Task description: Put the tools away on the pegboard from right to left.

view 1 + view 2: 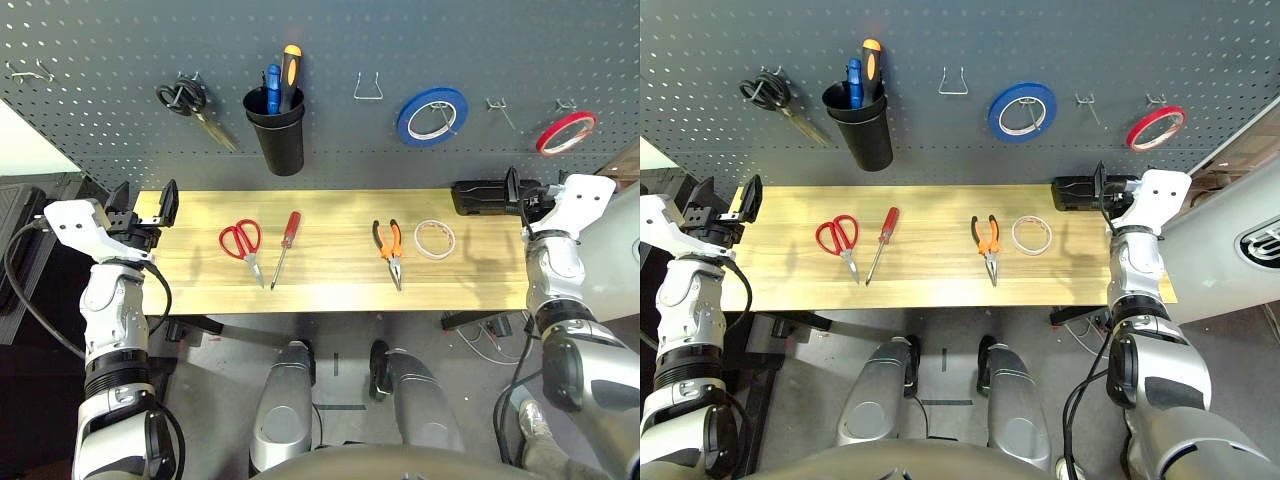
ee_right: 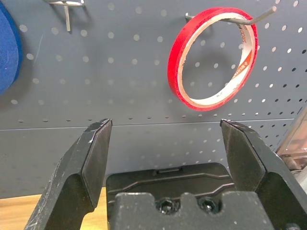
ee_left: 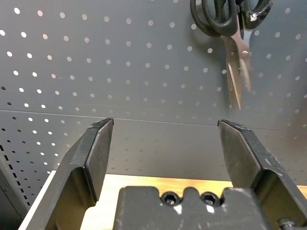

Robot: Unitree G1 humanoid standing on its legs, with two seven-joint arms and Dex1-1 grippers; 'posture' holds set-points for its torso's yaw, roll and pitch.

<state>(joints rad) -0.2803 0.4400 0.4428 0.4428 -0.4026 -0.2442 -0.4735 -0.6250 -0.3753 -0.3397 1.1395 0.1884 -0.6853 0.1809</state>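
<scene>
Four tools lie in a row on the wooden table [image 1: 330,290]: red-handled scissors [image 1: 243,243], a red-handled screwdriver [image 1: 286,245], orange-and-black pliers [image 1: 389,247] and, farthest right, a white tape roll [image 1: 435,239]. Behind the table rises the dark grey pegboard [image 1: 100,130]. My left gripper [image 1: 143,203] hovers open at the table's left end, facing the pegboard [image 3: 144,81]. Over the table's right end my right gripper [image 1: 521,193] is also open, with nothing between its fingers [image 2: 96,153].
On the pegboard hang black-handled scissors [image 1: 185,100], a black cup holder [image 1: 276,135] with two screwdrivers, a blue tape roll [image 1: 432,115] and a red tape roll [image 2: 213,60]. Three metal hooks [image 1: 368,88] [image 1: 498,108] are bare. A black box [image 1: 482,197] sits just in front of my right gripper.
</scene>
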